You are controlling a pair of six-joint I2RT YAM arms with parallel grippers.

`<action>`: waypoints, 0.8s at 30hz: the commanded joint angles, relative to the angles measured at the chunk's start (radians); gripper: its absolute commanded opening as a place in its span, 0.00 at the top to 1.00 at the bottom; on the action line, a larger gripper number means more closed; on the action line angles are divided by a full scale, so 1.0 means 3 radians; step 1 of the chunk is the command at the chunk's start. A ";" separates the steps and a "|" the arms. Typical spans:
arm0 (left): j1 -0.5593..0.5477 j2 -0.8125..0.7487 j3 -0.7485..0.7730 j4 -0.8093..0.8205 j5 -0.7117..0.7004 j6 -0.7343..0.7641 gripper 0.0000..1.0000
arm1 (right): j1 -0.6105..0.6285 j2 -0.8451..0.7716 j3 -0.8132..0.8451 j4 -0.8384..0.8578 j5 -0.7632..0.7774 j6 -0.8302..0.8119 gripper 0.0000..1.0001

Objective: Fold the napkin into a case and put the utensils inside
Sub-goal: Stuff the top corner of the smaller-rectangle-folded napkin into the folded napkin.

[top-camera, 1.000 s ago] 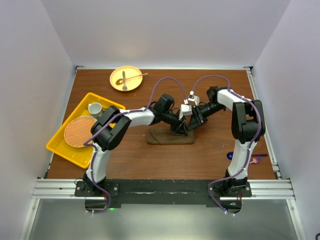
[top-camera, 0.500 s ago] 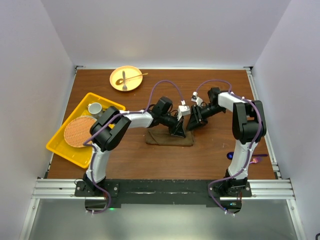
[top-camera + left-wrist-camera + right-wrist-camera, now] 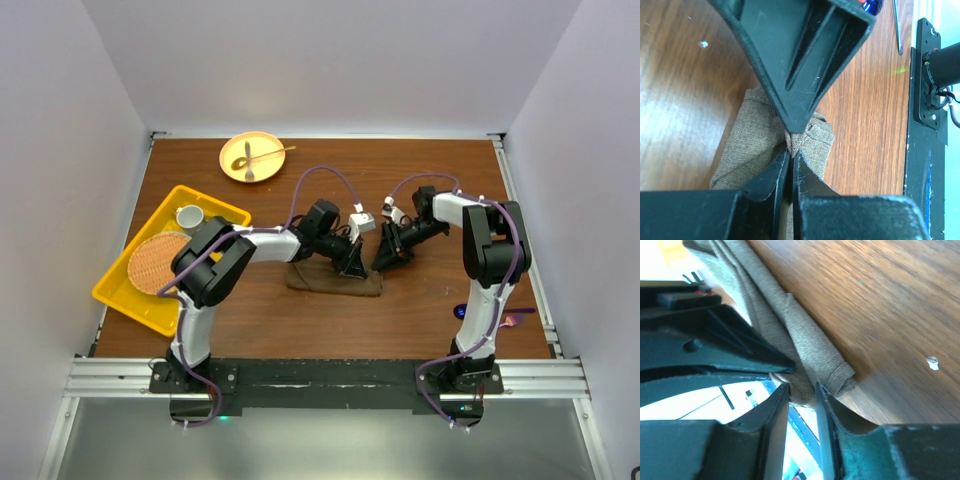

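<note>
1. My left gripper (image 3: 790, 156) is clenched on a raised pinch of the plain olive-brown cloth napkin (image 3: 752, 145). Its fingertips almost meet, with fabric squeezed between them.
2. My right gripper (image 3: 800, 390) reaches the same cloth from the right, with a narrow gap still open between its two fingers. Its tip sits just beside my left fingertips.
3. The napkin lies as a long, narrow folded strip near the middle of the brown wooden table (image 3: 420, 170), running left to right. Both grippers work at its right end.
4. The glossy blue-purple spoon (image 3: 466, 311) lies on the near right, partly hidden by my right arm and well apart from the napkin.
5. A round yellow plate (image 3: 228, 150) sits at the far left with two pale slim utensils (image 3: 247, 155) on it.
6. A yellow rectangular tray (image 3: 150, 300) at the left edge holds a round woven tan mat (image 3: 157, 263) and a small white cup (image 3: 190, 216).
</note>
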 commanded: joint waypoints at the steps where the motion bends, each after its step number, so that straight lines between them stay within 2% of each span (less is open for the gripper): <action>1: -0.0062 -0.0289 -0.0115 0.0167 -0.0119 0.0033 1.00 | 0.0034 0.0091 -0.0018 0.0042 0.0267 0.0102 0.65; 8: -0.0180 -0.0596 -0.0396 0.0208 -0.0263 0.0135 1.00 | 0.0034 0.0204 0.0017 0.0154 0.0605 0.0220 0.61; 12: -0.0180 -0.0566 -0.0417 -0.0046 -0.0339 -0.0130 1.00 | 0.0044 0.0158 0.0017 0.0210 0.0713 0.0154 0.61; 17: -0.0119 -0.0479 -0.0504 0.0034 -0.0370 -0.0381 1.00 | 0.0064 0.0091 0.0027 0.0236 0.0759 0.0016 0.62; 24: 0.0152 -0.0228 -0.0407 -0.0068 -0.0049 -0.0765 1.00 | 0.0177 -0.0047 -0.0003 0.0333 0.0831 -0.0071 0.64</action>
